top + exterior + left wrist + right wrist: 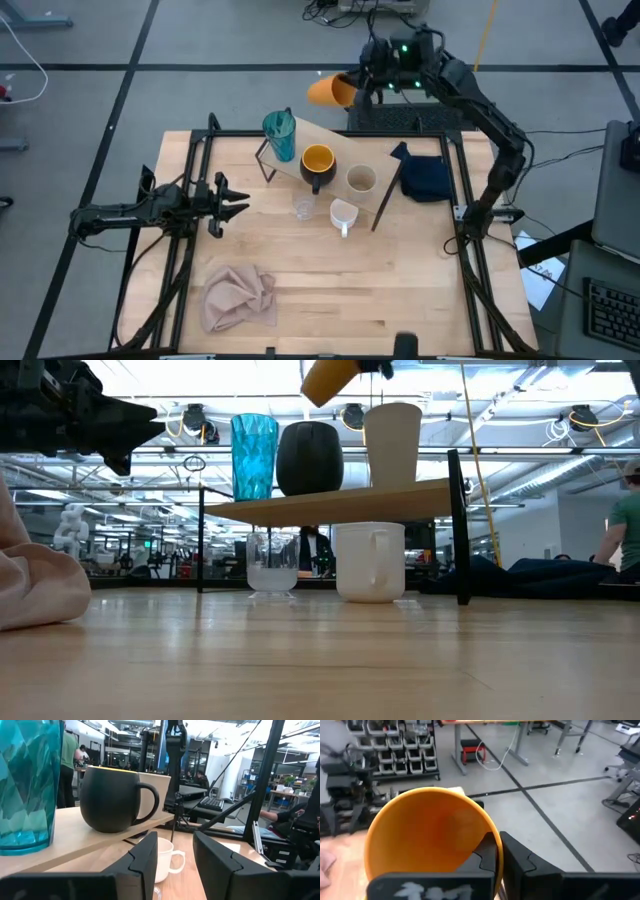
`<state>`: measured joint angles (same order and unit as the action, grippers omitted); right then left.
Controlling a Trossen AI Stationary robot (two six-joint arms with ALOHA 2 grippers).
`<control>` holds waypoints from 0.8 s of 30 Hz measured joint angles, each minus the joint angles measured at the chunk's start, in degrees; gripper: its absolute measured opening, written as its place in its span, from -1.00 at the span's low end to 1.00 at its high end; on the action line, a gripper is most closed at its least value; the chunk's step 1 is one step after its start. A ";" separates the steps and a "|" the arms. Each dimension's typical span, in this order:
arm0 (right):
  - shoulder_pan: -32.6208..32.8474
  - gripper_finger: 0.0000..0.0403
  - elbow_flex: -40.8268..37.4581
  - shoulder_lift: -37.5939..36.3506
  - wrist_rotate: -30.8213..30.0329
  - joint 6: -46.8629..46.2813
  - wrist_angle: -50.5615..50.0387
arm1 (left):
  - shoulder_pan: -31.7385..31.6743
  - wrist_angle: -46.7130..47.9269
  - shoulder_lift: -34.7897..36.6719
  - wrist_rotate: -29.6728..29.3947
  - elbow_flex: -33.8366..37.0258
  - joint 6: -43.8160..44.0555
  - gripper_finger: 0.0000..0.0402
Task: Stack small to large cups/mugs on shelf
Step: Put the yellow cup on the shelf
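Grey floor with dark tape lines surrounds the light-wood table [330,290]; we see both arms from above. On the far half sits the shelf [345,148], a wood board on a black wire frame. On it, in a row: teal tumbler [280,135], black mug [317,165] with orange inside, beige cup [361,180].

Under or just in front of the shelf, on the table: clear glass [303,207] and white mug [343,215], side by side, apart from each other. Low view puts both beneath the board's near edge, though we can't say exactly how far under.

Right pincer [352,84] is beyond the table's far edge, raised, pinching the orange cup [329,90] by its rim. One finger is inside, one outside, per the right wrist view. The cup is tilted on its side, above and behind the shelf, touching nothing else.

Left pincer [240,203] hovers over the table's left side, fingers spread with a gap, holding nothing and pointed toward the shelf. Its wrist view looks past the tumbler and black mug at shelf height.

Pink cloth [240,297] lies crumpled near the front; navy cloth [425,177] lies just right of the shelf.
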<state>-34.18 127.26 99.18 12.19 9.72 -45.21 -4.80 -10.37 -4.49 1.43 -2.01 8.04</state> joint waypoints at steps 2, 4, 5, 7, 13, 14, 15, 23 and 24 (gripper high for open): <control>-1.42 -1.00 1.84 1.77 0.12 0.04 0.26 | 0.00 -0.01 0.00 0.00 0.00 0.01 -0.38; -2.63 -1.00 3.26 3.38 0.12 0.15 0.24 | 0.02 -0.02 0.00 0.00 -0.01 -0.01 -0.38; -3.11 -1.00 3.80 4.05 0.11 0.15 0.32 | 0.02 -0.02 0.00 0.00 0.01 -0.01 -0.38; -4.03 -1.00 4.41 5.16 0.29 0.44 0.44 | 0.02 -0.02 0.00 0.00 -0.01 0.02 -0.38; -5.66 -1.00 4.48 7.27 3.12 0.17 -0.92 | 0.02 0.03 0.00 0.00 0.00 0.02 -0.38; -5.70 -1.00 4.48 7.67 3.10 0.17 -1.50 | 0.02 0.15 0.00 0.00 0.00 0.04 -0.38; -5.68 -1.00 4.48 8.04 3.06 0.21 -2.14 | 0.02 0.28 0.00 0.00 -0.01 0.04 -0.38; -5.61 -1.00 4.48 11.66 2.88 1.45 -4.87 | 0.00 1.75 0.00 0.00 -0.01 0.15 -0.38; -5.61 -1.00 4.48 12.24 2.87 1.48 -4.74 | 0.00 1.79 0.00 0.00 0.01 0.17 -0.38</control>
<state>-39.79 131.74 111.41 15.06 11.20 -49.95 -4.80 -8.58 -4.49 1.43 -2.00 8.21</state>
